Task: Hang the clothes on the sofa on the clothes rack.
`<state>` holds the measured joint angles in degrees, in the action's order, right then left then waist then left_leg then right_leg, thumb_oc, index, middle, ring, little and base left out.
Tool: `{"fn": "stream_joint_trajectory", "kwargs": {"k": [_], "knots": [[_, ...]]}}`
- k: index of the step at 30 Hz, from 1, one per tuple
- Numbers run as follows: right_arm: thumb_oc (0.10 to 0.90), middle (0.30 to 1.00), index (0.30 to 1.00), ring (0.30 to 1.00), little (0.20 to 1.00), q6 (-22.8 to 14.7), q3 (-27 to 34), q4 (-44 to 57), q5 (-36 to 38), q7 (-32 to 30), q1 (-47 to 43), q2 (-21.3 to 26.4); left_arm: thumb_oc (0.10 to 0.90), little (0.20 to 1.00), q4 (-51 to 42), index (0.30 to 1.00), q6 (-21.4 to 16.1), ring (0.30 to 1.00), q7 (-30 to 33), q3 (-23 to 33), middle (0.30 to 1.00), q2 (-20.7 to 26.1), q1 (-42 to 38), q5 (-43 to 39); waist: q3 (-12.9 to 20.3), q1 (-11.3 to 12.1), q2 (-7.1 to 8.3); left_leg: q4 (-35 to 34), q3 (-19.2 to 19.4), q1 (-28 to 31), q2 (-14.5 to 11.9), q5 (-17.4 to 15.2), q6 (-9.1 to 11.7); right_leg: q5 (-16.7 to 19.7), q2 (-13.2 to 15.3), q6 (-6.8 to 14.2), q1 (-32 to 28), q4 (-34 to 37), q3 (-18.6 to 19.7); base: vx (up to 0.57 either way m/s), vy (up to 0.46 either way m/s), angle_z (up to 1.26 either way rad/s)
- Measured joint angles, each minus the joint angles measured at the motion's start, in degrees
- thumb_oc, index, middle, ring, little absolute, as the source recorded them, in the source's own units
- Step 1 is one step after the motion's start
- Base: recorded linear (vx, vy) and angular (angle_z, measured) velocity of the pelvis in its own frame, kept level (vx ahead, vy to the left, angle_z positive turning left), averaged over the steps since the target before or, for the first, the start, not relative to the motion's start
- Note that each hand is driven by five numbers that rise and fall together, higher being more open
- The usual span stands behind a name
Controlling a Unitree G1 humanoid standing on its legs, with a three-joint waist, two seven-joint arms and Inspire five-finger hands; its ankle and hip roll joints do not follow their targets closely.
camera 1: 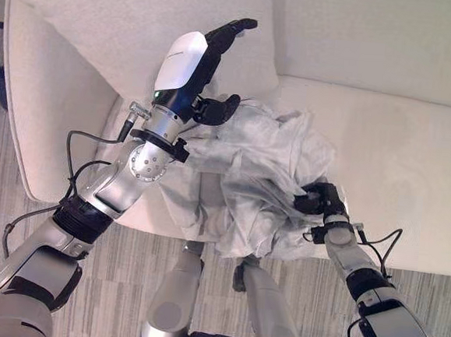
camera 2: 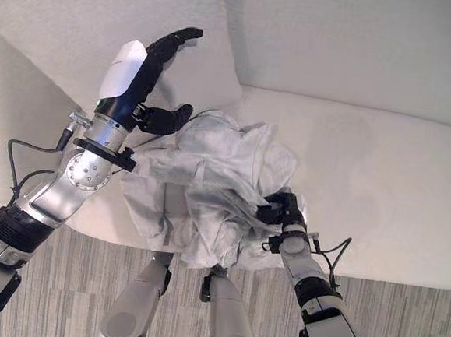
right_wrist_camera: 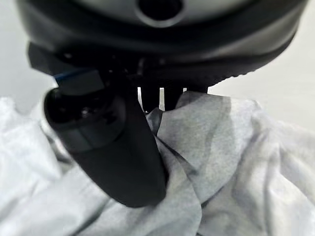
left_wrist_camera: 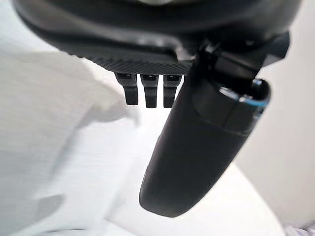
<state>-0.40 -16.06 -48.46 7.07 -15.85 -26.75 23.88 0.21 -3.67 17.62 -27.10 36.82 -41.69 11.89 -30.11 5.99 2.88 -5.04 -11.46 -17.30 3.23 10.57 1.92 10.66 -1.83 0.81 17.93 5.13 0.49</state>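
The garment (camera 1: 248,178) — thin, pale grey, heavily crumpled cloth — lies heaped on the sofa's front seat edge (camera 1: 406,261), its lower folds hanging over that edge toward the striped floor (camera 1: 124,262). The right hand (camera 1: 317,197) sits at the heap's right side, thumb (right_wrist_camera: 118,152) and fingers pinching a fold of the cloth between them. The left hand (camera 1: 198,65) is raised above the heap's left side, clear of the fabric, fingers straight and together, thumb apart. Behind the heap a soft, nubby cream cushion (camera 1: 127,28) leans on the backrest; the seat (camera 2: 397,174) to the right of the garment is smooth and bare. No print is legible.
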Motion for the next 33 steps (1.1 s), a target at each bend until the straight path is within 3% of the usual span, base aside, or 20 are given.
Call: {"fn": "stream_joint_trajectory", "kwargs": {"k": [6, 17, 30, 31, 32, 33], "knots": [[0.400, 0.300, 0.300, 0.300, 0.300, -0.1, 0.3, 2.8, 0.0, -0.2, 1.1, 0.1, 0.800, 0.900, 3.3, 0.900, 0.0, 0.900, -1.7, -2.6, 0.900, -6.4, -0.4, -0.1, -0.1, -2.9, -2.81, 0.0, 0.8, 0.0, -0.2, 0.1, -0.2, 0.1, -0.2, -0.1, 0.3, 0.0, 0.6, -0.01, -0.052, -0.08], [0.400, 0.300, 0.300, 0.300, 0.300, -1.4, -0.2, 8.4, 0.0, -2.4, 1.0, 1.1, 0.800, 0.900, 25.7, 0.900, 1.5, 0.900, -3.0, -13.5, 0.900, -13.7, -0.9, 0.6, -0.3, -6.7, -4.10, -0.1, 2.5, -2.1, -0.6, -0.1, 0.1, 0.2, -0.6, -0.1, 3.0, 0.0, 2.4, 0.00, -0.019, -0.08], [0.400, 0.300, 0.300, 0.300, 0.300, -4.7, -0.3, 13.4, 0.0, -3.0, 2.9, 2.9, 0.800, 0.900, 29.1, 0.900, 1.6, 0.900, 2.2, -13.0, 0.900, -8.8, -6.1, 5.3, -0.5, -8.3, -3.64, -0.1, 3.2, -6.0, -0.5, 0.1, -0.1, 0.8, -0.5, -0.2, 7.0, 0.0, 3.0, 0.00, -0.008, -0.02], [0.400, 0.300, 0.300, 0.300, 0.300, -5.0, -0.3, 13.6, 0.0, -3.0, 2.9, 2.9, 0.607, 0.611, 29.4, 0.611, 1.6, 0.611, 2.8, -12.5, 0.611, -8.2, -6.2, 6.7, -0.5, -8.6, -3.55, -0.1, 3.2, -6.2, -0.5, 0.1, -0.1, 0.8, -0.5, -0.2, 7.2, 0.0, 3.0, 0.00, 0.000, 0.00], [0.400, 0.300, 0.300, 0.300, 0.300, -5.0, -0.3, 14.0, 0.0, -3.0, 3.0, 2.9, 0.540, 0.509, 30.1, 0.509, 1.6, 0.509, 3.4, -12.5, 0.509, -7.8, -6.4, 6.9, -0.5, -8.8, -3.38, -0.1, 3.2, -6.3, -0.5, 0.1, -0.1, 0.8, -0.5, -0.2, 7.4, 0.0, 3.0, 0.00, 0.000, 0.00], [0.400, 0.300, 0.300, 0.300, 0.300, -5.0, -0.3, 14.5, 0.0, -3.0, 3.1, 2.9, 0.400, 0.300, 30.9, 0.300, 1.6, 0.300, 3.5, -12.5, 0.300, -7.7, -6.5, 6.9, -0.6, -9.0, -3.27, -0.1, 3.2, -6.4, -0.5, 0.1, -0.1, 0.8, -0.5, -0.2, 7.5, 0.0, 3.0, 0.00, 0.000, 0.00]]}}
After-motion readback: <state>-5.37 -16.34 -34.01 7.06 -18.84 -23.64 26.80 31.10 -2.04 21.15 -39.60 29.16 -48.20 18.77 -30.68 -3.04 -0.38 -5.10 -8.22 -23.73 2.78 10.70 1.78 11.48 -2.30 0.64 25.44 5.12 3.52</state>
